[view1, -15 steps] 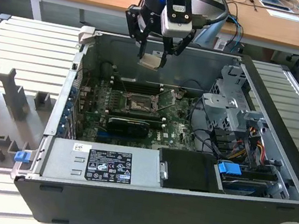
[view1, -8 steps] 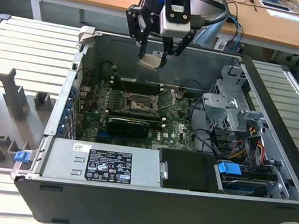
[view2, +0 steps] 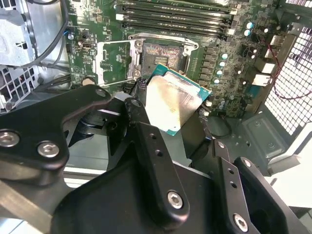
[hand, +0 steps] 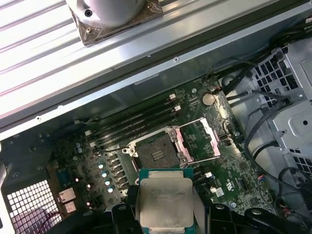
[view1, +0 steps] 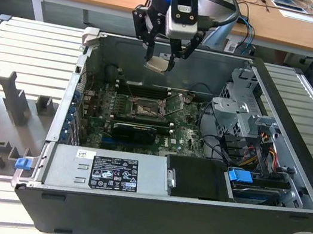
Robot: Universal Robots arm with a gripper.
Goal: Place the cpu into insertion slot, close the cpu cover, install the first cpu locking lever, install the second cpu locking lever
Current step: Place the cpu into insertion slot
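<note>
My gripper (view1: 161,62) hangs above the open computer case, shut on the cpu (view1: 157,64), a flat square chip with a pale metal face and a green edge. In the second wrist view the cpu (view2: 173,100) (hand: 163,202) sits tilted between the black fingers (view2: 146,141). Below it on the green motherboard lies the insertion slot (view1: 144,110) (hand: 156,152) (view2: 161,54), bare, with a black rim. The cpu cover (hand: 201,141) (view2: 114,61) is swung open beside the slot. Thin wire levers (hand: 195,122) stand raised around the cover.
A grey power supply box (view1: 108,169) fills the case's near side, with a black block (view1: 197,177) beside it. A long black card (view1: 133,130) lies just in front of the slot and memory sticks (view1: 143,88) behind it. A drive cage (view1: 242,114) and cables stand at the exterior view's right.
</note>
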